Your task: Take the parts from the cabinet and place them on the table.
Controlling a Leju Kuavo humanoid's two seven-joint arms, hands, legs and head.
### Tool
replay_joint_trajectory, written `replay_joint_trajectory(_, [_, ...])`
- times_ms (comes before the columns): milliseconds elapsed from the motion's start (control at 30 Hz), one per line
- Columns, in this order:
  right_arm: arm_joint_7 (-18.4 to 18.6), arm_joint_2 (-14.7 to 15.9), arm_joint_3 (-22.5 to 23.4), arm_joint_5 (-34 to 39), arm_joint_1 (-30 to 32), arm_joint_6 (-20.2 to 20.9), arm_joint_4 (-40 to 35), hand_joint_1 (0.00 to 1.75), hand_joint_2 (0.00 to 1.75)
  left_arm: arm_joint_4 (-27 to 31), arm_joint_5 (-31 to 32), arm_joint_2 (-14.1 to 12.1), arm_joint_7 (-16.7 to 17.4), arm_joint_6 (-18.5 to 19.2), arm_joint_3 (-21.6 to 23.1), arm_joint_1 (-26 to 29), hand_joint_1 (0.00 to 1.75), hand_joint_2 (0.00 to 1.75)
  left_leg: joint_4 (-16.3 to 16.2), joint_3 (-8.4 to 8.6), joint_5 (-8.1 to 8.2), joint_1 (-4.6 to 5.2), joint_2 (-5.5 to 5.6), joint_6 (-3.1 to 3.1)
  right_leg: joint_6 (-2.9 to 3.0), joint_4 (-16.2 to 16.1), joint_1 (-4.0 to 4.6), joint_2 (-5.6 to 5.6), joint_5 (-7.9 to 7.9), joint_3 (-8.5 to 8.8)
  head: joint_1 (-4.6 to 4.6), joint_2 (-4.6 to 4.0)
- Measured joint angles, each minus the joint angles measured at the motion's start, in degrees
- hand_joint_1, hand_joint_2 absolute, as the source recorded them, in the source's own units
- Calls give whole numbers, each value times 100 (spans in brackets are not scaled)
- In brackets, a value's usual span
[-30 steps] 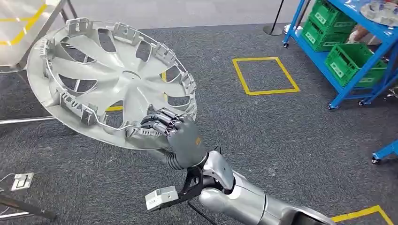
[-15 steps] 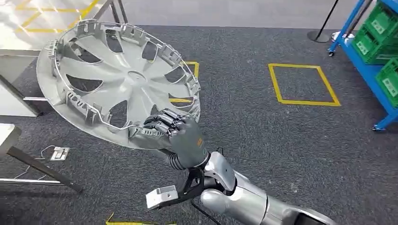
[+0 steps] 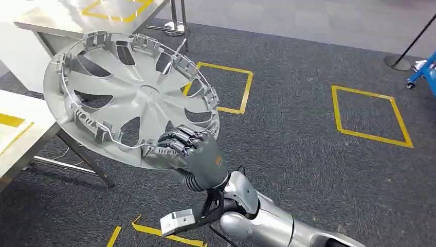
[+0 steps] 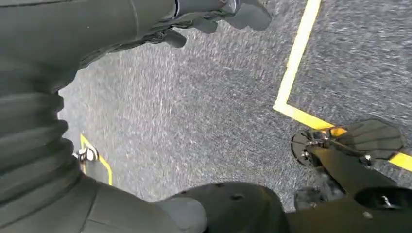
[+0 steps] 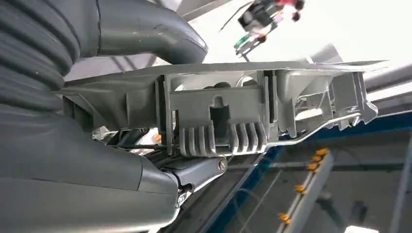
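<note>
— What do we have in front of us, biggest first?
— The dark carpet floor point(image 3: 308, 154) with yellow tape squares point(image 3: 367, 113), then the steel table point(image 3: 20, 131) at our left, another behind it.
— And the part?
— The silver hubcap point(image 3: 131, 95) is up in the air, tilted, ribbed side toward us, over the table's edge. Our right hand point(image 3: 198, 152) grips its near rim.
— The left hand point(image 4: 214, 14)?
— Hanging above the carpet, holding nothing, fingers loosely apart.

You see a silver-grey hubcap point(image 3: 131, 98), dark grey hand point(image 3: 198, 154), charcoal floor point(image 3: 308, 154) with yellow squares point(image 3: 370, 116).
</note>
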State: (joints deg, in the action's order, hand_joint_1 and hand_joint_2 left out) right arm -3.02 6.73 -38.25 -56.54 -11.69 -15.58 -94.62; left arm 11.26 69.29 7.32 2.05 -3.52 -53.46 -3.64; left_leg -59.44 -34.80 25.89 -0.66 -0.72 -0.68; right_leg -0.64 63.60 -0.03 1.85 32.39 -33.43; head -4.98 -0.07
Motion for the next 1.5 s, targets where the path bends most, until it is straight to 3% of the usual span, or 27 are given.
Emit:
replay_joint_trajectory(67, [-2,9,15,-2,24,0,2,175,175,0,24,15,-9,0,0,-33,0,175,-3,-36,-18,-3,169,-25,-41,936,-29,-141,431,-434,-13,0])
replay_joint_trajectory(133, [0,9,15,-4,44,7,2,175,175,0,46,15,-9,0,0,-28,0,175,-12,-56,-38,-5,347,-15,-52,1344,-36,-142,466,-649,-13,0])
replay_joint_trajectory(167, [2,13,15,-2,54,11,2,175,175,0,48,15,-9,0,0,-21,0,175,-14,-59,-48,-9,439,2,-46,1144,-49,-150,294,-562,-11,0])
replay_joint_trajectory(233, [0,13,17,-2,51,20,2,175,175,-2,48,18,-9,0,0,-19,0,175,-18,-59,-76,-20,627,45,-20,98,-77,-281,-259,-53,-13,0])
replay_joint_trajectory(267, [-4,13,17,-4,46,24,0,175,175,0,48,22,-9,0,0,-23,0,175,-18,-68,-91,-32,686,70,-4,-358,-98,-541,-349,154,-13,0])
replay_joint_trajectory(300, [-7,13,17,-2,45,33,2,175,175,0,48,22,-9,0,0,-34,0,175,-18,-99,-114,-18,748,119,-12,-419,-66,-657,-283,177,-4,0])
replay_joint_trajectory(433, [0,11,17,-2,39,44,0,175,175,-7,66,22,-9,0,0,19,0,175,58,-205,-207,-50,974,305,133,-482,-69,-396,-383,177,-4,0])
replay_joint_trajectory(467, [0,9,20,-2,33,46,0,175,175,-7,72,13,-9,2,0,27,0,175,-35,-225,-145,-40,740,301,170,-520,-74,-299,-418,189,-7,0])
replay_joint_trajectory(500, [-7,7,20,-2,43,42,-6,175,175,-7,94,15,-4,2,0,25,0,175,-260,-341,44,-3,434,298,219,-528,-72,-257,-434,180,50,0])
replay_joint_trajectory(533, [-4,9,20,-4,58,41,-17,175,175,-4,98,15,-9,4,0,9,0,175,-701,-537,312,-2,265,314,237,-528,-53,-168,-435,169,57,0])
replay_joint_trajectory(600, [-2,9,22,-15,78,42,-17,175,175,-4,103,0,-13,9,2,-7,0,175,-1562,-887,687,-5,152,330,248,-525,-27,5,-428,156,57,0])
replay_joint_trajectory(633, [-2,9,22,-17,88,44,-17,175,175,-4,107,-2,-20,9,2,-6,0,175,-1719,-931,698,-6,142,333,248,-523,-26,83,-428,154,57,0])
replay_joint_trajectory(667, [-2,9,22,-22,97,44,-17,175,175,-4,111,-2,-22,9,2,1,0,175,-1597,-829,591,-6,130,332,246,-519,-26,159,-427,154,59,0])
replay_joint_trajectory(733, [0,9,24,-24,104,41,-20,175,175,-2,118,-13,-28,9,0,4,0,175,-738,-310,189,-5,18,321,228,-495,-26,303,-409,158,57,0])
replay_joint_trajectory(767, [0,9,28,-31,104,37,-28,175,175,2,118,-17,-35,9,2,-2,0,175,-219,-6,25,1,-194,303,197,-464,-18,363,-388,161,59,0])
replay_joint_trajectory(800, [-2,9,37,-37,109,31,-42,175,175,0,118,-17,-44,9,2,-22,0,175,-62,60,145,82,-433,233,157,-434,36,414,-359,140,66,0])
replay_joint_trajectory(933, [0,9,70,-42,108,20,-46,175,175,-2,116,-15,-55,9,2,-18,0,175,-42,2,49,60,-135,61,68,-435,47,626,-364,161,37,0])
replay_joint_trajectory(1033, [-7,17,105,-44,118,15,-70,175,175,-2,107,-7,-63,11,2,-36,0,175,-19,-26,-13,3,43,-37,-58,173,-26,-44,64,-104,13,0])
replay_joint_trajectory(1100, [-7,28,120,-46,137,15,-68,175,175,-4,103,7,-63,18,2,-50,0,175,-25,-68,-30,5,196,-56,-87,1070,-34,-131,444,-535,13,0])
replay_joint_trajectory(1133, [-2,28,120,-46,146,17,-68,175,175,-4,101,7,-59,33,2,-42,0,175,-30,-82,-42,5,274,-51,-86,1318,-35,-136,475,-660,13,0])
replay_joint_trajectory(1167, [-2,28,120,-44,149,24,-68,175,175,-7,101,7,-57,41,2,-32,0,175,-32,-88,-54,5,352,-41,-79,1266,-41,-141,371,-641,11,0])
replay_joint_trajectory(1233, [-2,28,120,-41,147,28,-68,175,175,-9,101,9,-52,61,2,-28,0,175,-34,-95,-84,3,523,-6,-39,439,-55,-189,-112,-232,11,0])
replay_joint_trajectory(1267, [-4,28,120,-44,144,28,-70,175,175,-9,101,13,-52,74,2,-31,0,175,-34,-95,-101,1,606,19,-12,-116,-63,-330,-342,63,11,0])
replay_joint_trajectory(1300, [-9,28,120,-44,136,28,-70,175,175,-9,96,18,-52,100,2,-33,0,175,-34,-111,-120,-3,653,50,17,-408,-83,-621,-272,195,13,0])
replay_joint_trajectory(1433, [-9,28,120,-18,130,24,-70,175,175,-9,55,13,-44,157,2,-3,0,175,35,-181,-224,-18,871,222,92,-449,-10,-410,-350,165,9,0])
replay_joint_trajectory(1467, [-9,28,120,-15,123,22,-70,175,175,-7,55,2,-39,157,2,11,0,175,-3,-218,-211,-21,788,230,156,-515,-71,-312,-406,194,7,0])
replay_joint_trajectory(1500, [-11,26,120,-15,121,22,-72,175,175,-7,55,4,-28,149,0,18,0,175,-124,-276,-87,8,472,245,196,-522,-62,-263,-421,193,33,0])
